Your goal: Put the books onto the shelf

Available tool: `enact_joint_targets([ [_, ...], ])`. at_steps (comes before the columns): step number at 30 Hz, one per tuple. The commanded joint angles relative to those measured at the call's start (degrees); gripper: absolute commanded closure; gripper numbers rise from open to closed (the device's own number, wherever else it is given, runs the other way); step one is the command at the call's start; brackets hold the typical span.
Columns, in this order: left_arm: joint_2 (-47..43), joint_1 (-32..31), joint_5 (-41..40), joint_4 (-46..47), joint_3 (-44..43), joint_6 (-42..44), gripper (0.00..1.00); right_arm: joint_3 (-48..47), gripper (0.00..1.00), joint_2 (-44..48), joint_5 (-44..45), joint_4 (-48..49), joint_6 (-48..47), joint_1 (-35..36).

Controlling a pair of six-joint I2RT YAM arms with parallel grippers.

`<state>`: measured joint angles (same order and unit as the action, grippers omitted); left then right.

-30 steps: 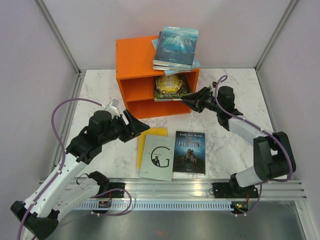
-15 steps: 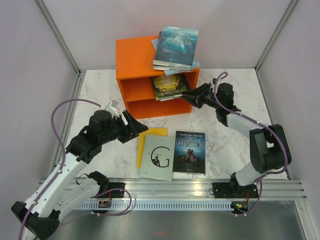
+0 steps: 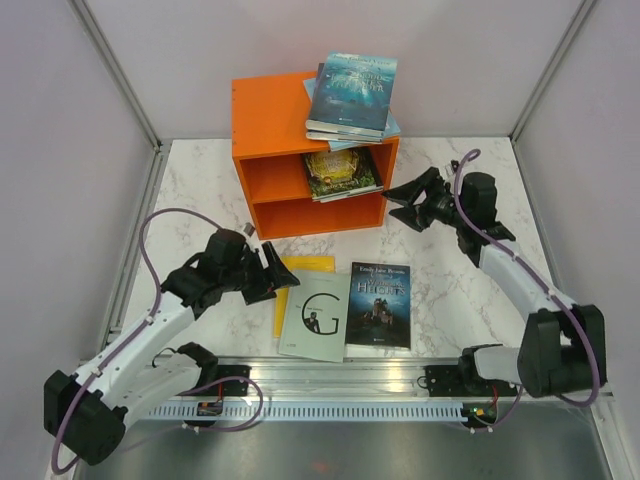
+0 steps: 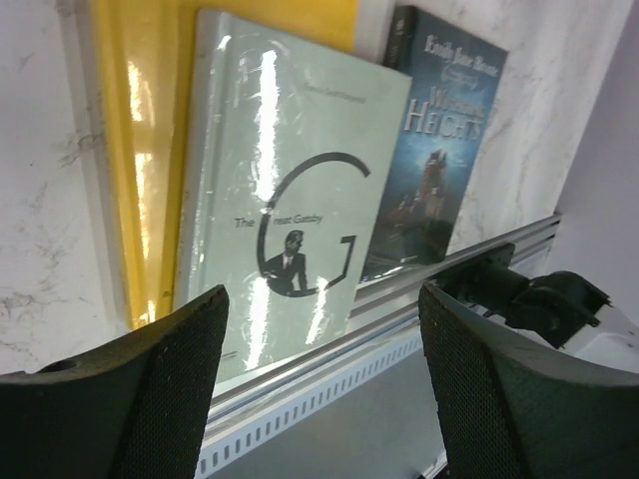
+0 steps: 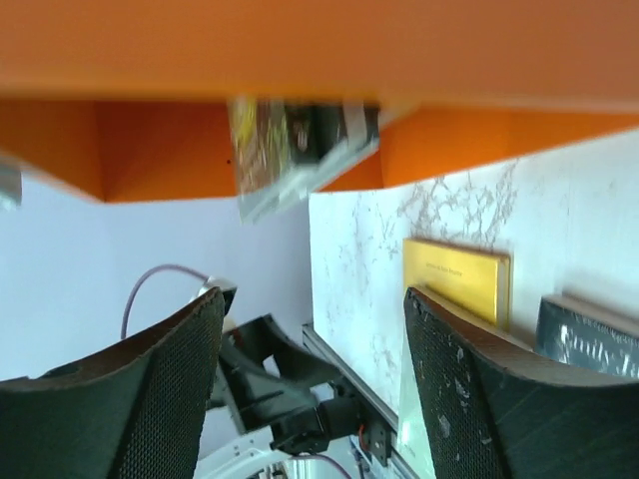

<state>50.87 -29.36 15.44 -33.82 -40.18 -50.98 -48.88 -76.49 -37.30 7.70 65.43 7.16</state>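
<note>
Since one second ago, my right gripper (image 3: 405, 207) has released the green-gold book (image 3: 342, 172) into the upper compartment of the shelf (image 3: 268, 110) and retreated to its 4 o'clock, jaws apart. My left gripper (image 3: 277, 274), spread and empty, sits at 9 o'clock of the yellow book (image 3: 312, 264), white-grey book (image 3: 315, 315) and black book (image 3: 381, 305), all unshelved.

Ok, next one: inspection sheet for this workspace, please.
Surface: white marble table.
Job's things: orange shelf; book stack on its top; green-gold book in upper compartment; yellow book, white-grey book partly over it, black book alongside, flat on table.
Clutter: nothing seen.
Grippers: left gripper open, empty, by yellow book; right gripper open, empty, right of shelf.
Cables: purple cables loop along both arms.
Surroundings: plain walls, metal frame posts.
</note>
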Motion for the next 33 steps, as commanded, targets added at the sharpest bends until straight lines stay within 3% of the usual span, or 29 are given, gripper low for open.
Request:
enact_joint_targets([
  [1,2.90,0.45,2.74,3.66,3.78,4.48,0.20,6.41,0.23,7.30,-0.49,-6.21,-5.40,1.18],
  [6,8.09,0.62,4.86,8.94,7.48,6.15,0.21,18.10,0.21,14.34,3.54,-6.12,-4.61,9.08],
  [9,10.91,0.62,5.30,11.49,8.72,7.65,0.24,21.27,0.21,15.23,9.42,-5.16,-3.03,19.87],
  [13,12.85,0.71,6.44,15.27,11.00,8.18,0.24,25.41,0.21,14.44,12.77,0.88,0.48,23.25],
  [23,20.66,0.62,10.40,25.81,15.83,7.30,0.27,24.71,0.21,-1.10,16.90,7.84,-0.30,33.00],
  [29,23.13,0.62,20.67,40.04,19.96,3.18,0.29,25.24,0.24,-13.22,17.26,15.84,2.16,39.50],
  [33,21.03,0.62,25.77,47.00,22.08,-0.08,0.30,25.42,0.25,-15.62,17.35,16.82,2.51,40.92],
])
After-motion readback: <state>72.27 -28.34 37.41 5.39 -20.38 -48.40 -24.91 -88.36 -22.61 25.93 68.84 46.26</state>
